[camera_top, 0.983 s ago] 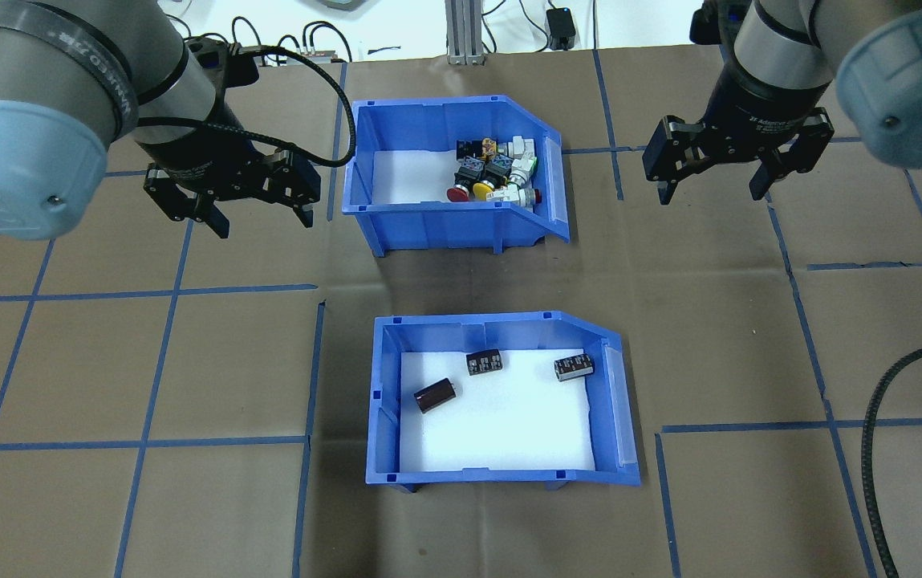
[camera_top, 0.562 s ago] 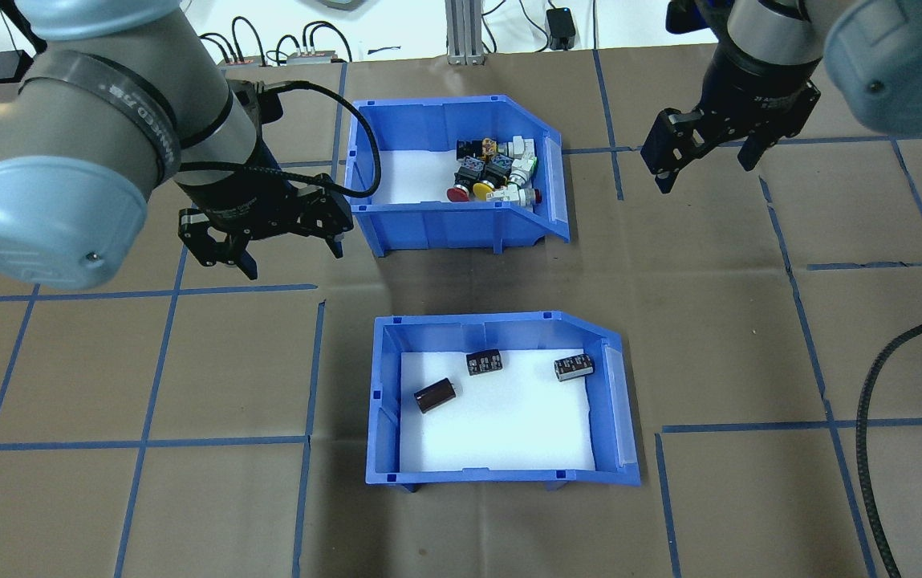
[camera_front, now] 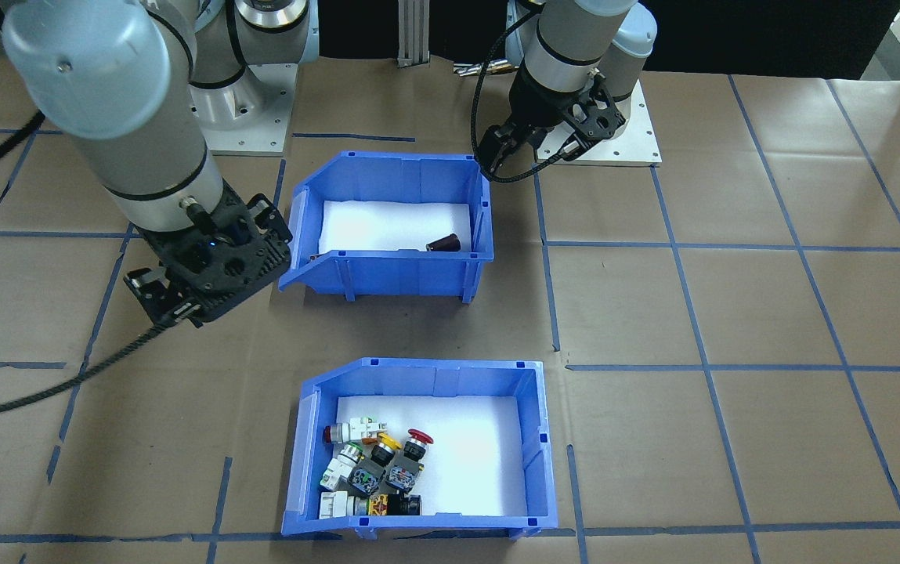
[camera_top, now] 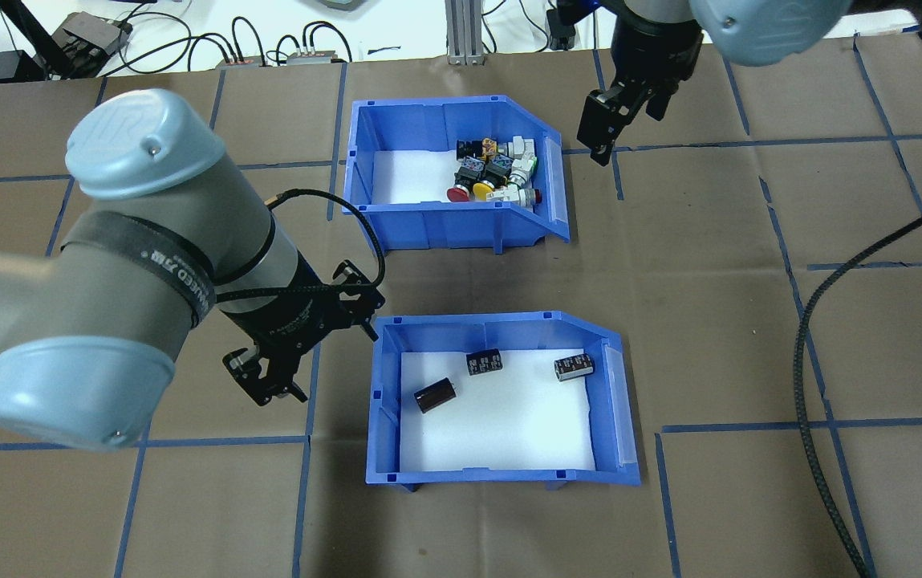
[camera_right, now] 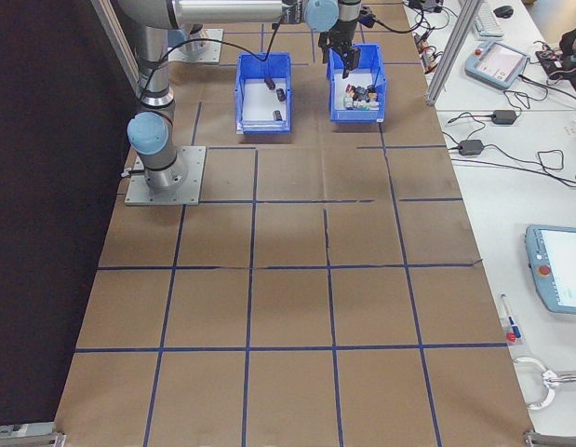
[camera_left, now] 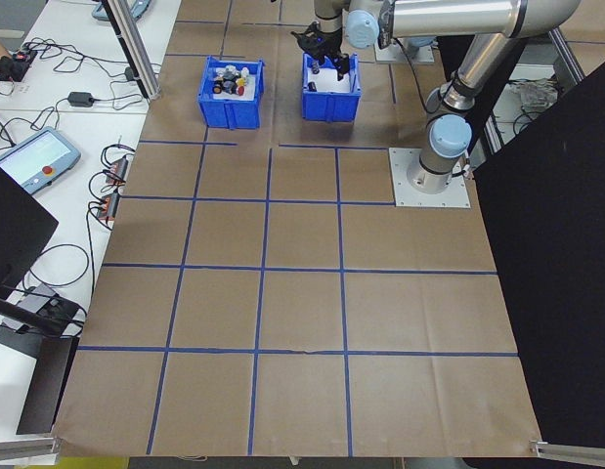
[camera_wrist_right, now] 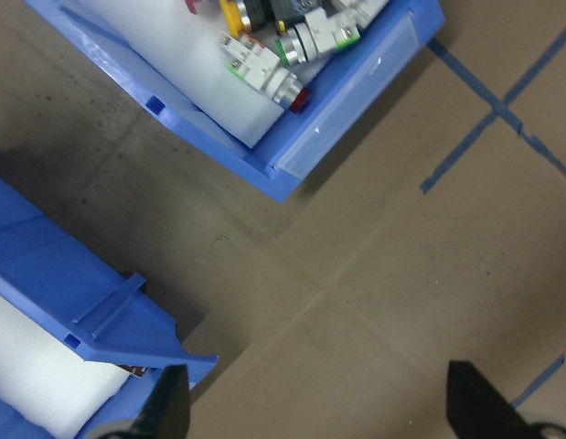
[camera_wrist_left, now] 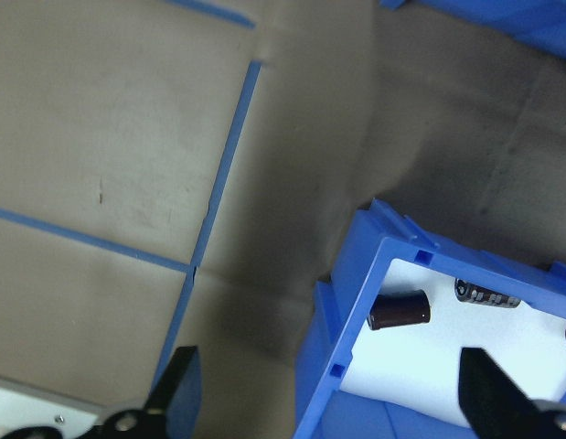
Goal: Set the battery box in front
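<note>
The battery box (camera_top: pixel 384 401) is a blue bin with a white liner, the nearer of two bins to the robot. It holds three dark cylindrical cells (camera_top: pixel 436 396). It also shows as the battery box (camera_front: pixel 395 274) in the front-facing view and as the battery box (camera_wrist_left: pixel 342 320) in the left wrist view. My left gripper (camera_top: pixel 312 353) hangs open and empty just outside the box's left far corner, not touching it. My right gripper (camera_top: pixel 621 120) is open and empty, raised over the table to the right of both bins. The right wrist view shows the box's corner (camera_wrist_right: pixel 100 320) at the lower left.
A second blue bin (camera_top: pixel 444 229) with colourful push-button switches (camera_top: pixel 497 168) stands farther out, behind the battery box. Brown paper with blue tape lines covers the table. A black cable (camera_top: pixel 810 361) loops over the right side. Cables and devices lie beyond the far edge.
My left gripper has moved from beside the switch bin toward the robot, to the battery box's left side. My right gripper has swung inward and turned. Both stayed open; the bins did not move.
</note>
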Robot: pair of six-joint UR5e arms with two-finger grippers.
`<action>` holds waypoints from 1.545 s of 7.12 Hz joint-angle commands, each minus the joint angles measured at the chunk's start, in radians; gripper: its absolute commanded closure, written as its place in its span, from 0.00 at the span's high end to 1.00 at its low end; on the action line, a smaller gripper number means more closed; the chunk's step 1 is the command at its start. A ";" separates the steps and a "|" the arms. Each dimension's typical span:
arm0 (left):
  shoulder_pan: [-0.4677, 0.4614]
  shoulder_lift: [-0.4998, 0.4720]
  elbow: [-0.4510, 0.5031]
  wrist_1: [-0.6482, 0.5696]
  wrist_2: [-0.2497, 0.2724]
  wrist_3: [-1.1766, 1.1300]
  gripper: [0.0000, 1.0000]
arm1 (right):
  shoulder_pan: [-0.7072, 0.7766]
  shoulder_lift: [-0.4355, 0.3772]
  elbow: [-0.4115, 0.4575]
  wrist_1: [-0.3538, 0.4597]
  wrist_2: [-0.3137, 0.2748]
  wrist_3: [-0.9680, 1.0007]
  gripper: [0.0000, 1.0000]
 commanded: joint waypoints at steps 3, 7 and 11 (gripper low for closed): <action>-0.230 0.034 -0.183 0.281 -0.034 -0.715 1.00 | 0.163 0.148 -0.131 -0.045 0.001 -0.234 1.00; -0.307 -0.041 -0.250 0.514 -0.018 -0.981 1.00 | 0.286 0.232 -0.128 -0.125 -0.006 -0.446 1.00; -0.363 -0.142 -0.261 0.536 0.049 -1.005 0.99 | 0.337 0.347 -0.110 -0.261 -0.011 -0.453 1.00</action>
